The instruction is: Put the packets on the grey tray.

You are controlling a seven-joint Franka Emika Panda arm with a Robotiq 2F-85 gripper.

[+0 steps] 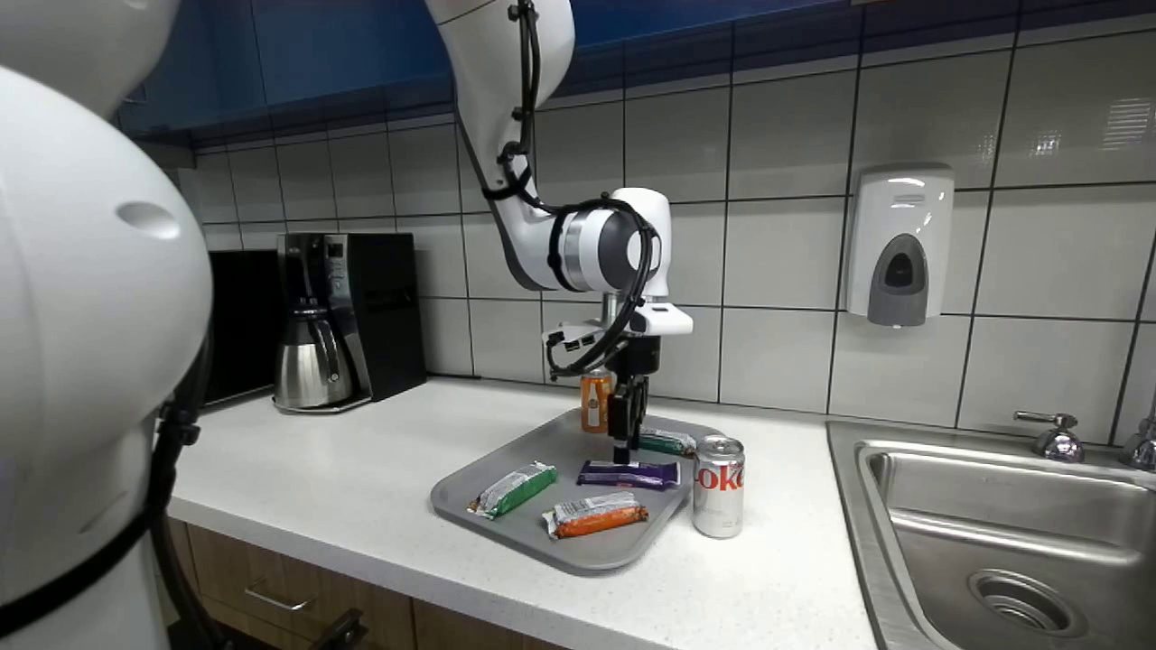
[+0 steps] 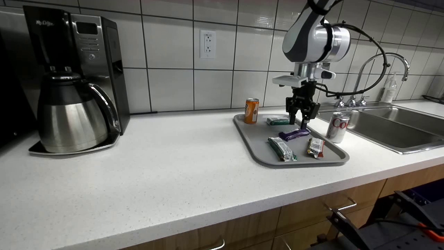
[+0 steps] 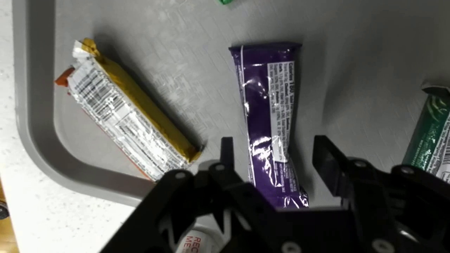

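Jaws apart just above purple packet (image 3: pixel 263 123)

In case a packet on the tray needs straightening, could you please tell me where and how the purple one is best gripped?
I'd pinch the purple packet across its narrow width near mid-length, coming straight down from above. It lies flat on the grey tray, and in the wrist view the parted jaws flank its long sides; the thin ends would likely crumple.
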